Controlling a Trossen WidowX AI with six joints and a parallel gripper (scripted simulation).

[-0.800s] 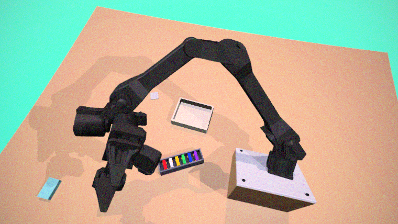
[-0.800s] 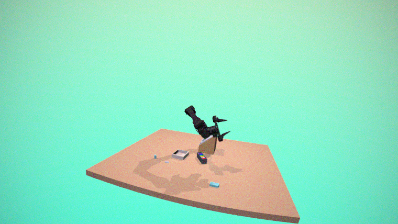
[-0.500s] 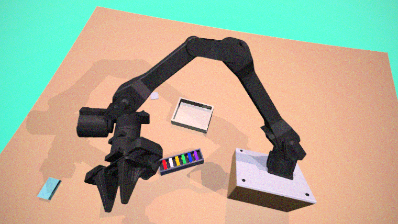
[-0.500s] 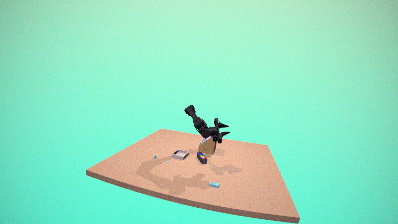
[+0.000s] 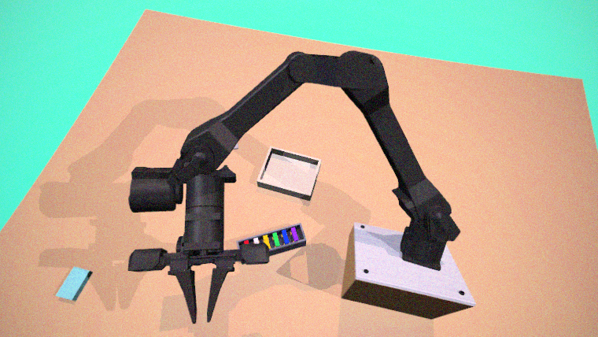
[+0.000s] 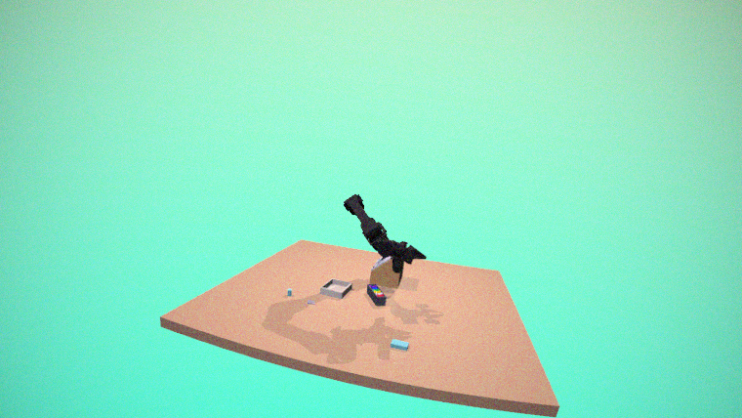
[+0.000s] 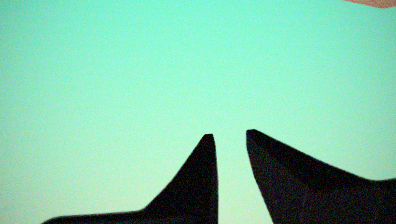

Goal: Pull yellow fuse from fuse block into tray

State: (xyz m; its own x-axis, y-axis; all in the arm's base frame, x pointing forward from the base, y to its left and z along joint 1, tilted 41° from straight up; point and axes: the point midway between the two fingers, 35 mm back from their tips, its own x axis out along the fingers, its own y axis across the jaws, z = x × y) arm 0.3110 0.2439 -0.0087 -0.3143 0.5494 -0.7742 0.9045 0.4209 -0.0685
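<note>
The yellow fuse (image 5: 266,239) stands in the dark fuse block (image 5: 289,249) (image 6: 372,297), between the white fuse (image 5: 256,240) and the green fuse (image 5: 276,239). In the top view, part of the gripper body covers the block's near left end. The pale tray (image 5: 284,190) (image 6: 333,294) shows nothing inside. My gripper (image 5: 201,321) (image 7: 229,140) is narrowly open, with a gap and nothing between the fingertips. It hangs high above the table, and its tips appear in front of and left of the block in the top view. The wrist view shows neither block nor fuses.
Red, blue and purple fuses share the block. A light blue block (image 5: 74,283) (image 6: 399,345) lies at the left in the top view. A small teal piece (image 6: 289,292) and a flat pale piece (image 6: 310,302) lie beyond the tray. The arm's pale base (image 5: 376,259) stands right of the fuse block.
</note>
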